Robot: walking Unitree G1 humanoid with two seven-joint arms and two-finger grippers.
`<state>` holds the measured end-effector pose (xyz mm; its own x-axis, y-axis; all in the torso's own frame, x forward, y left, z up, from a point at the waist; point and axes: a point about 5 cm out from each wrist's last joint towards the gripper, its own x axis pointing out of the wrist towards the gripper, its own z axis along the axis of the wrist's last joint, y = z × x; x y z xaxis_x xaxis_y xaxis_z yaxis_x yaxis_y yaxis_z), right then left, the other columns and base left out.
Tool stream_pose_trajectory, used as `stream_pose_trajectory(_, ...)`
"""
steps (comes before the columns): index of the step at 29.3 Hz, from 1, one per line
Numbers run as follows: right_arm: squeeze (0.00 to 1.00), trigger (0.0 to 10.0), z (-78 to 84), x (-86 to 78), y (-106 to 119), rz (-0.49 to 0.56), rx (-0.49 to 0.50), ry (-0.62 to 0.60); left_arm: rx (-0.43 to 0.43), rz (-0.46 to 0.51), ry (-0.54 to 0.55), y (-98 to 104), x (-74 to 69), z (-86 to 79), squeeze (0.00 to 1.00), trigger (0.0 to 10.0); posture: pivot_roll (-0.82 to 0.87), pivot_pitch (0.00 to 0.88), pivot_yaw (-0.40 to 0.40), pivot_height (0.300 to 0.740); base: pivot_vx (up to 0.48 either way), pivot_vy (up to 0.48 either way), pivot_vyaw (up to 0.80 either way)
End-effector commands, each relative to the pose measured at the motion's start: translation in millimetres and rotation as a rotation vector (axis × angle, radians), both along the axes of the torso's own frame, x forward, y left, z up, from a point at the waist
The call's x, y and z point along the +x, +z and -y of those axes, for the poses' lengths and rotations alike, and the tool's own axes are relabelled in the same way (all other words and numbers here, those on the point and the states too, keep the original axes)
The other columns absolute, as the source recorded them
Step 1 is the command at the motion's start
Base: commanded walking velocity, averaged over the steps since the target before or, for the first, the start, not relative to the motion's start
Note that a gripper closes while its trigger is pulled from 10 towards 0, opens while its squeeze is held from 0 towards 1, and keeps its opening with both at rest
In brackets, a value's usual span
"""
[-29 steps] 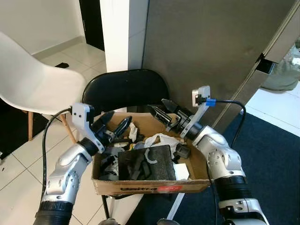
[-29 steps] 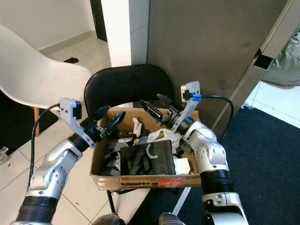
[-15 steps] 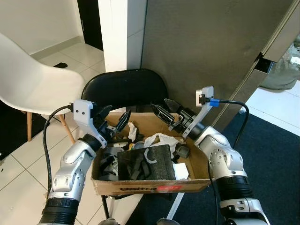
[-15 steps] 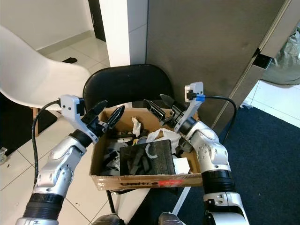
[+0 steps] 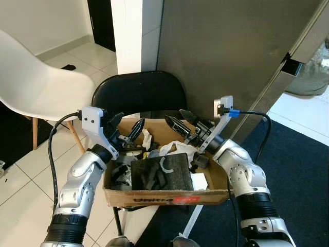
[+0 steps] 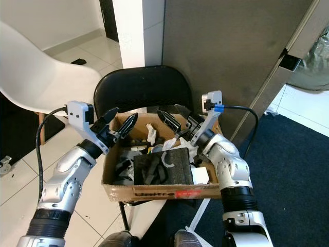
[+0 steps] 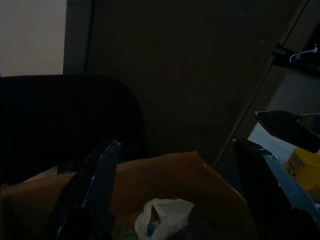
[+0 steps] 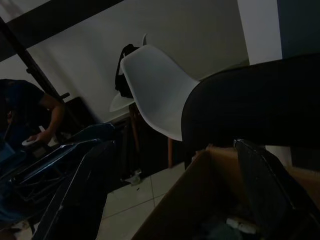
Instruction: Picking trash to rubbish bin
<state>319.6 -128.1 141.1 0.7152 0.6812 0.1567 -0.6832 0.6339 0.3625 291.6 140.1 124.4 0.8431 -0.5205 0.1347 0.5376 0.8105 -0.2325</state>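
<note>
Brown corrugated cardboard box [image 5: 164, 196] resting on the seat of a black padded chair [image 5: 139, 95], its front wall creased and bearing a red strip. Crammed with trash — a flat black slab with a matte, rough face [image 5: 159, 173] at centre, crumpled white plastic [image 5: 177, 150] at about 1 o'clock from it, a twist of white paper [image 5: 146, 138] at 11 o'clock, dark tangled scraps [image 5: 119, 175] at 9 o'clock, a small white card [image 5: 199, 180] at 3 o'clock.

Left gripper [image 5: 127, 131] poised over the box's rear left corner, long black tapered fingers spread apart and gripping nothing. Right gripper [image 5: 181, 120] above the rear right rim, fingers likewise parted and empty (tips just above the white plastic).

Smooth moulded white chair [image 5: 36, 87] at 10 o'clock on pale glossy floor tiles [image 5: 20, 180]. Dark grey matte panel [image 5: 231, 46] behind. Dark blue carpet [image 5: 303, 175] at 3 o'clock.

In the right wrist view, dimly: a person's arm [image 8: 47, 117] beyond the white chair.
</note>
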Motion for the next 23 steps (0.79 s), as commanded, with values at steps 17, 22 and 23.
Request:
stream_pose_trajectory(17,0.00,10.0,0.2,-3.7,-15,-0.038,-0.007,0.011,-0.005,-0.052,-0.020,-17,-0.9,5.9,0.00,10.0,0.04,0.000,-0.062,0.740,-0.331,0.000,0.00)
stream_pose_trajectory(22,0.00,10.0,0.4,-3.2,-16,-0.039,-0.008,0.012,-0.005,-0.052,-0.022,-18,-0.5,6.2,0.00,10.0,0.04,0.000,-0.062,0.740,-0.332,0.000,0.00)
stream_pose_trajectory(23,0.00,10.0,0.8,-2.8,-16,-0.039,-0.007,0.012,-0.005,-0.051,-0.023,-18,0.0,6.6,0.00,10.0,0.04,0.000,-0.062,0.740,-0.330,0.000,0.00)
